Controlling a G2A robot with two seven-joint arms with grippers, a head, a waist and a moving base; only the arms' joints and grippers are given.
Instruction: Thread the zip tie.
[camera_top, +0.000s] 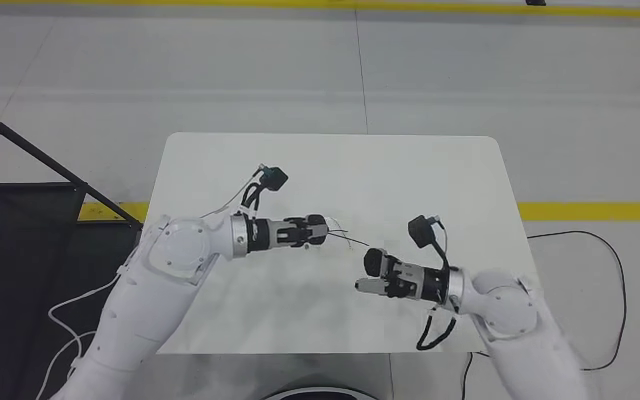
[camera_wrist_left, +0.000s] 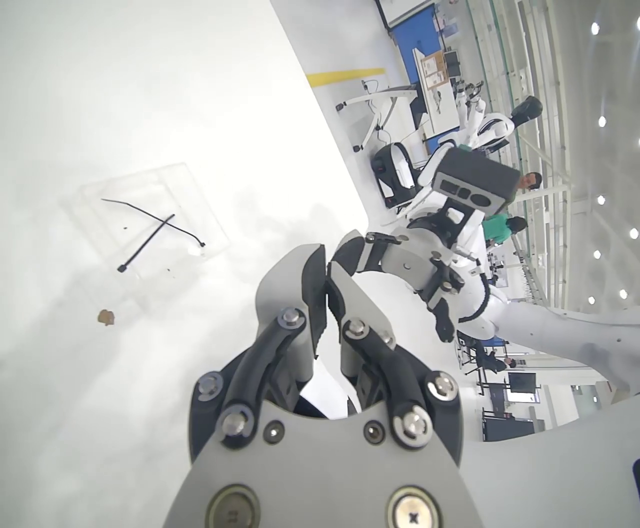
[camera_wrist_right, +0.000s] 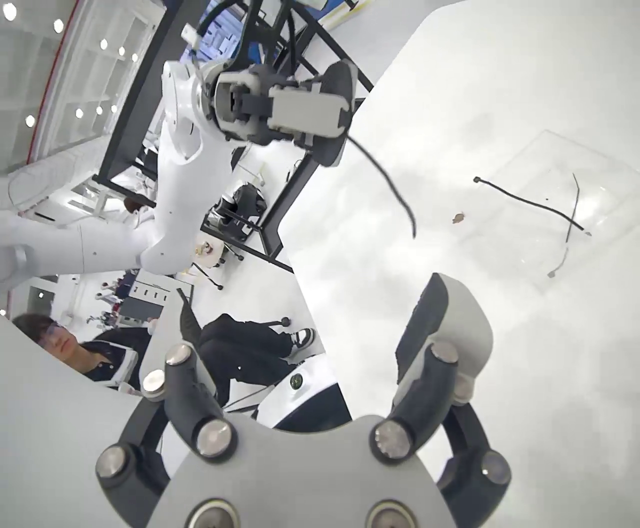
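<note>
- The left end effector (camera_top: 321, 229) is over the middle of the white counter (camera_top: 420, 170). Its two fingers are pressed together, and they pinch one end of a black zip tie (camera_wrist_right: 385, 179).
- From this pinch the zip tie goes out to the right in a soft curve, above the counter and not lying on it. Its free tip points toward the right end effector.
- The right end effector (camera_top: 364, 275) is just beside this free tip, a little nearer to the robot. Its fingers (camera_wrist_right: 442, 320) are spread wide and hold nothing. In the right wrist view the tip is in front of the gap between the fingers, apart from both of them.
- A clear sheet (camera_wrist_left: 192, 175) lies flat on the counter, apart from both end effectors. On it are two loose zip ties (camera_wrist_left: 145, 245), which cross one another.
- A small brown crumb (camera_wrist_left: 106, 317) lies on the counter just beside the sheet.
</note>
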